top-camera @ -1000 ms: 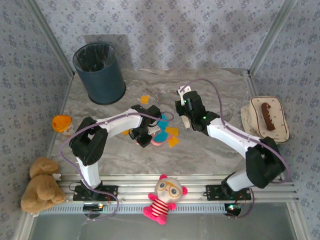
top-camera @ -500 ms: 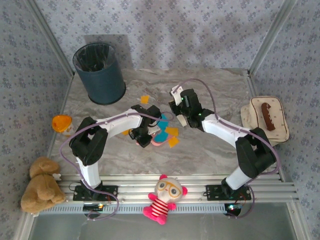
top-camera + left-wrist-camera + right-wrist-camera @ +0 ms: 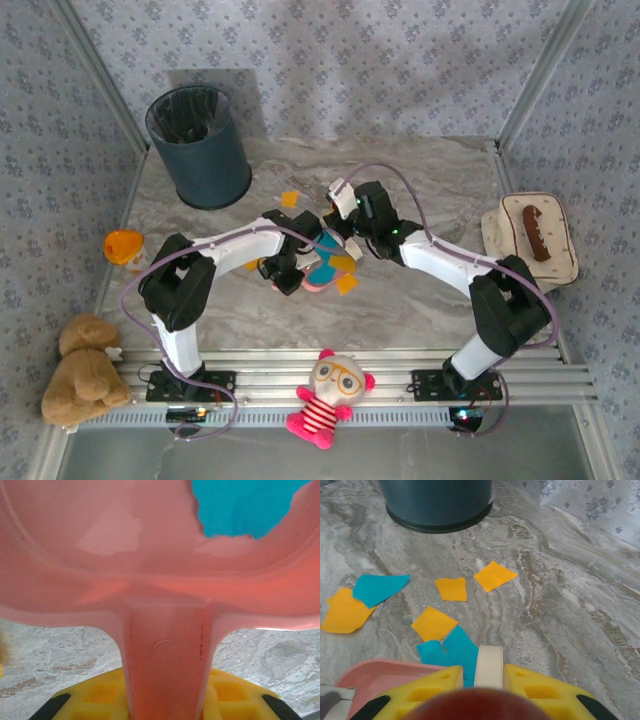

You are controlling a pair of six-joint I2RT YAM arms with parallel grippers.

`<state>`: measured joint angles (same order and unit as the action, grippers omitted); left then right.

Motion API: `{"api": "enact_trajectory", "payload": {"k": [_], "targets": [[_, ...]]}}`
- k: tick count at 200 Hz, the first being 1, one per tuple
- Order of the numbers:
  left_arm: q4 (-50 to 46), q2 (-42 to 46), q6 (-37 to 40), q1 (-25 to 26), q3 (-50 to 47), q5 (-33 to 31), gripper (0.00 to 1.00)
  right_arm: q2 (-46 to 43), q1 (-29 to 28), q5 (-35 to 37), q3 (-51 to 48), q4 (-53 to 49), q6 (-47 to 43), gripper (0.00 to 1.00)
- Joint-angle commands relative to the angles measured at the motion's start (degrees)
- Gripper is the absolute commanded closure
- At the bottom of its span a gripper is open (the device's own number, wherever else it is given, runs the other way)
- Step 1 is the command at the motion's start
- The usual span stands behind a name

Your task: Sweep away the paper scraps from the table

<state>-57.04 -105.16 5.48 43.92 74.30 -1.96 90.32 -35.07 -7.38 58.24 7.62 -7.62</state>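
Top external view, paper scraps (image 3: 343, 263): orange and cyan bits lie mid-surface on the marble table (image 3: 430, 300), between the two grippers; one orange bit sits apart, toward the dark bin (image 3: 200, 145).
Right wrist view, spread: six or so pieces lie flat and loose ahead of the pink dustpan (image 3: 385, 677), a cyan pair right at its rim.
Left wrist view, catch: one cyan piece shows inside the pan.
Handling, as judged: feather-light, limp, lying flush with the stone, so there is no edge to pinch. They look best pushed along the surface with a straight edge, and gently, since a quick stroke could flick them aside or ride over them.
Where to take hold: the tools, not the paper.
Left gripper (image 3: 165, 700): clamped on the dustpan's handle, yellow fingers either side of it, the pan's mouth facing the scraps.
Right gripper (image 3: 488, 677): closed tight on a cream handle (image 3: 488, 662), presumably a sweeping tool; its working end cannot be made out.
Arm pose: both arms reach forward and fold inward, wrists nearly meeting over the table's middle, the left low behind the pan, the right angled down over the scraps opposite it.
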Motion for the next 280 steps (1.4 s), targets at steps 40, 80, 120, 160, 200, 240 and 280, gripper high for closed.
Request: {"api": "enact_trajectory", "payload": {"k": [40, 80, 120, 160, 200, 240, 280], "targets": [[-1.81, -0.08, -0.71, -0.15, 0.23, 0.99, 1.00, -3.67, -1.38, -6.59, 0.38, -4.65, 0.89, 1.00], [-1.58, 0.17, -0.95, -0.22, 0.27, 1.10, 1.00, -5.10, -1.58, -6.01, 0.04, -3.73, 2.09, 1.00], [-2.02, 0.88, -0.81, -0.20, 0.14, 1.41, 1.00, -6.71, -2.02, -1.33, -1.42, 0.06, 4.03, 1.00], [-3.47, 1.78, -0.44, -0.15, -0.12, 1.34, 1.00, -8.41, -3.55, 7.40, -2.18, 1.69, 2.82, 1.00], [-3.83, 2.94, 0.10, -0.16, -0.36, 1.98, 1.00, -9.37, -4.00, 19.99, -2.26, 1.00, 4.11, 1.00], [-4.44, 2.93, 0.76, -0.15, -0.52, 2.62, 1.00, -9.97, -4.28, 30.22, -3.38, -2.57, 7.90, 1.00], [-5.23, 2.94, 1.53, -0.13, -0.65, 3.76, 1.00, -10.38, -5.45, 38.14, -5.40, -6.38, 12.55, 1.00]]}}
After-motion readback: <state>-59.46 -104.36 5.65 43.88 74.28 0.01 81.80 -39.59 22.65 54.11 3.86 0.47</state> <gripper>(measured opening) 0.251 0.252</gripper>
